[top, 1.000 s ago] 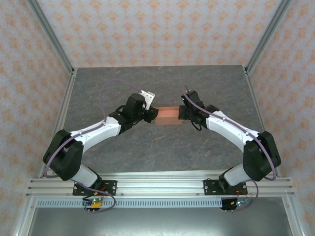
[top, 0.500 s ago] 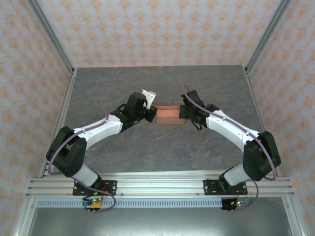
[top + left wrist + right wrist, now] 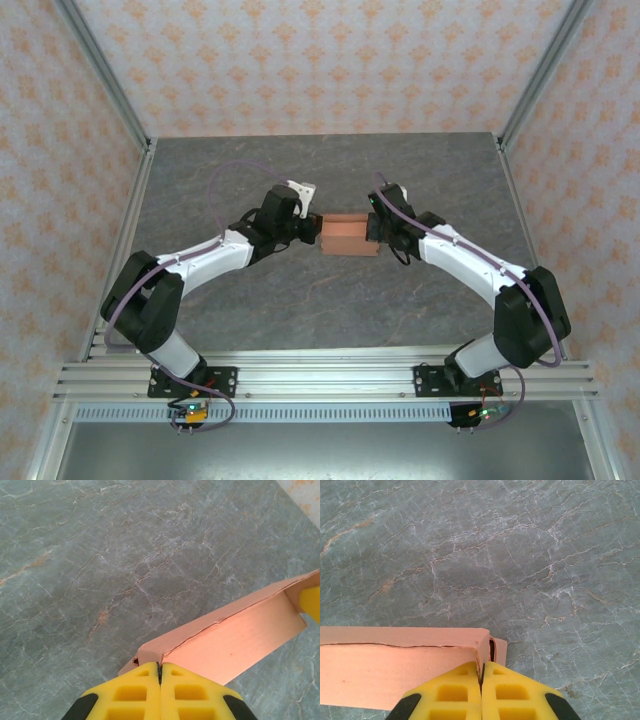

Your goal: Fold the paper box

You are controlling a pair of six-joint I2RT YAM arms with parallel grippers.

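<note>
Looking down from the top external camera, we see the paper box (image 3: 345, 234) lying crosswise between the two arms, over the middle of the grey marbled surface (image 3: 330, 310). It is a small, flat, salmon-orange rectangular box, its long axis running left to right. The left gripper (image 3: 312, 229) meets its left end and the right gripper (image 3: 372, 228) meets its right end, so the box spans the gap between them.

In the left wrist view, we find the yellow fingers (image 3: 135, 695) of the left gripper pressed together, with only a hairline seam between them. The near corner of the box sits right at their tips, and thin card appears pinched in that seam. From there the box stretches away to the upper right, with a slit running along its upper edge. At its far end a bit of another yellow finger touches the card.

In the right wrist view, we see the same on the other side. The right gripper is closed tight, its tips against the box's end, where a small flap stands just beside the end wall. The box runs off to the left edge of that view.

We cannot tell whether the box rests on the surface or hangs just above it.
</note>
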